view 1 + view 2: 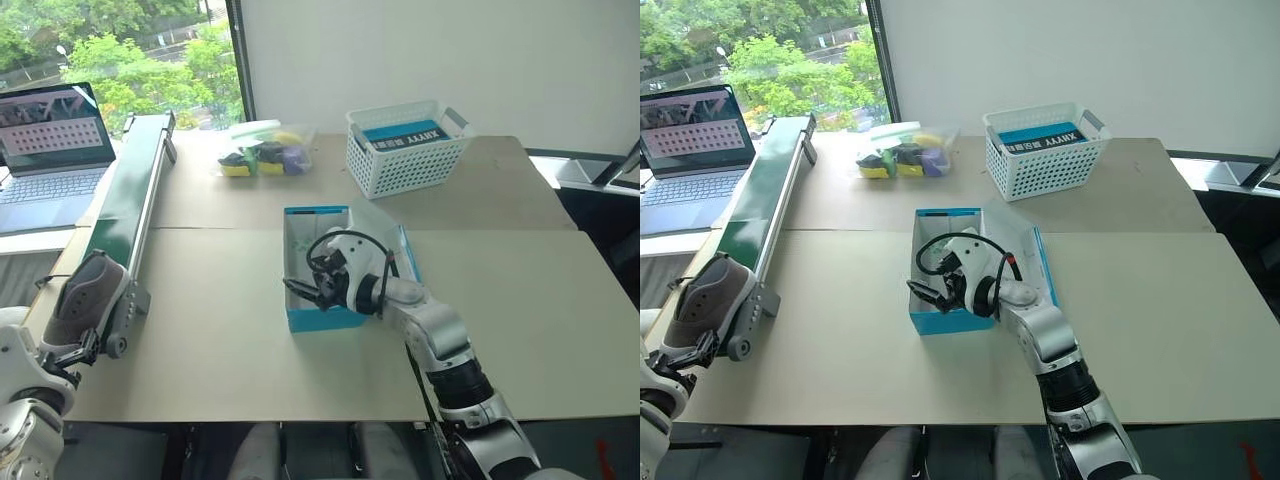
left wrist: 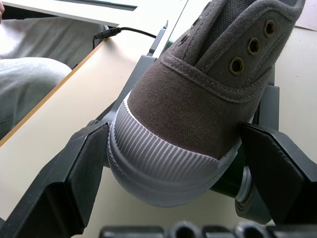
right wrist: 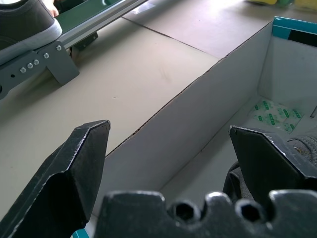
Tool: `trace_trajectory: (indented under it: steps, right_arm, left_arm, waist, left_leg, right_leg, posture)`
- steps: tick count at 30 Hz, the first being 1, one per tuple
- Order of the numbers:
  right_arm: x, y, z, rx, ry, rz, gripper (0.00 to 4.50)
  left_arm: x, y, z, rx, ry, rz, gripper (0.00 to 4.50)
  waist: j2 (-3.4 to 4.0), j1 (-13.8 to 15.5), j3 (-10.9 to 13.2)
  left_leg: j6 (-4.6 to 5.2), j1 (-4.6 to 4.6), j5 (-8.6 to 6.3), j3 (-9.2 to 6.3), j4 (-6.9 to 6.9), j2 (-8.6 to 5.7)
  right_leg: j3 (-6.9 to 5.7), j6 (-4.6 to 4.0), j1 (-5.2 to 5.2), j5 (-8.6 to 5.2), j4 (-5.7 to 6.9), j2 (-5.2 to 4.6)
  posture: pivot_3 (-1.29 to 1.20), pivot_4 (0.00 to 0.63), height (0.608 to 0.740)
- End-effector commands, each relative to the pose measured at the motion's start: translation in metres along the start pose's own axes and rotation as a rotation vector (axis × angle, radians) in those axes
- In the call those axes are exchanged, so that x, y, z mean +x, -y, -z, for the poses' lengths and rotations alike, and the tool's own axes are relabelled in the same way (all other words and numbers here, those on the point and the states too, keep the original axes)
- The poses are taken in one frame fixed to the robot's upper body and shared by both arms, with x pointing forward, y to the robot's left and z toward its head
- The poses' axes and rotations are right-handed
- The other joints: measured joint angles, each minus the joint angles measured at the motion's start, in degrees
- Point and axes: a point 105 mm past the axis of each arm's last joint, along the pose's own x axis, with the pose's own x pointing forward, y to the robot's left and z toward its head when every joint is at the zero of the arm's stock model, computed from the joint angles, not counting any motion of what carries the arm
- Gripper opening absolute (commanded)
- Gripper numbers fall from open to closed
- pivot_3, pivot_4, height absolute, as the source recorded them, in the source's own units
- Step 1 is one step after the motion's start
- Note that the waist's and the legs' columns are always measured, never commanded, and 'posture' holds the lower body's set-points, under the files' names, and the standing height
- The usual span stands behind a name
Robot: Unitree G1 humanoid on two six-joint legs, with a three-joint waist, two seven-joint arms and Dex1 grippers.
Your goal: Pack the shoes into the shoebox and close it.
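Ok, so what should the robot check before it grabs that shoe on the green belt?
1. Left gripper open around the shoe toe: ok, a finger on each side.
2. Fingers squeezing the shoe: not ok, still spread wide.
3. Shoebox lid open: ok.
4. Room left in the shoebox: ok, there is empty space inside.
5. Right gripper empty: ok, open.

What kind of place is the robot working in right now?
Probably a lab or office test bench beside a window, not a shop. A narrow green conveyor feeds a shoe along the cardboard-covered table, an open laptop sits beside it, and trees show outside.
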Motion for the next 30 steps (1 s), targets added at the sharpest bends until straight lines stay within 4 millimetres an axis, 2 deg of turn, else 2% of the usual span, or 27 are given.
trace_trajectory:
  steps: [1, 8, 24, 26, 27, 30]
  right_arm:
    - [-0.004, 0.000, -0.015, -0.019, 0.058, 0.006, 4.50]
    - [-0.004, 0.001, -0.016, -0.017, 0.062, 0.016, 4.50]
    - [-0.005, 0.003, -0.017, -0.019, 0.063, 0.030, 4.50]
    - [-0.004, 0.004, -0.017, -0.019, 0.064, 0.032, 4.50]
    - [-0.005, 0.004, -0.017, -0.019, 0.063, 0.032, 4.50]
    - [-0.005, 0.004, -0.017, -0.019, 0.062, 0.034, 4.50]
  left_arm:
    - [0.003, 0.011, 0.005, -0.110, -0.015, 0.038, 4.43]
    - [0.006, 0.016, 0.003, -0.234, -0.014, 0.038, 4.43]
    - [0.005, 0.028, -0.004, -0.336, 0.010, 0.083, 4.43]
    - [0.005, 0.030, -0.006, -0.343, 0.015, 0.088, 3.90]
    - [0.005, 0.030, -0.006, -0.345, 0.019, 0.091, 3.78]
    - [0.004, 0.032, -0.007, -0.349, 0.021, 0.097, 2.69]
  waist:
    - [0.00, 0.35, 0.00]
    - [0.00, 0.79, 0.00]
    - [-0.01, 0.82, 0.00]
    - [-0.01, 0.82, 0.00]
    - [-0.01, 0.85, 0.00]
    - [-0.01, 0.89, 0.00]
  left_leg:
    - [0.00, 0.00, 0.00, 0.00, 0.00, 0.00]
    - [0.00, -0.01, 0.00, 0.00, 0.02, -0.02]
    - [-0.01, -0.03, 0.00, 0.00, 0.02, -0.02]
    - [-0.01, -0.03, 0.00, -0.01, 0.02, -0.02]
    - [-0.01, -0.03, 0.00, 0.00, 0.02, -0.03]
    - [-0.01, -0.04, 0.00, -0.01, 0.03, -0.03]
  right_leg:
    - [0.00, 0.00, 0.00, 0.00, 0.00, -0.01]
    - [-0.01, 0.01, 0.02, 0.01, 0.00, 0.00]
    - [-0.01, 0.00, 0.01, 0.01, -0.01, 0.02]
    - [-0.02, 0.00, 0.01, 0.01, -0.01, 0.01]
    - [-0.01, 0.00, 0.01, 0.01, -0.01, 0.01]
    - [-0.03, 0.00, 0.02, 0.01, -0.02, 0.00]
  posture:
    - [0.00, 0.150, 0.737]
    - [0.00, 0.150, 0.737]
    - [0.00, 0.150, 0.737]
    - [0.00, 0.150, 0.737]
    - [0.00, 0.150, 0.737]
    - [0.00, 0.150, 0.737]
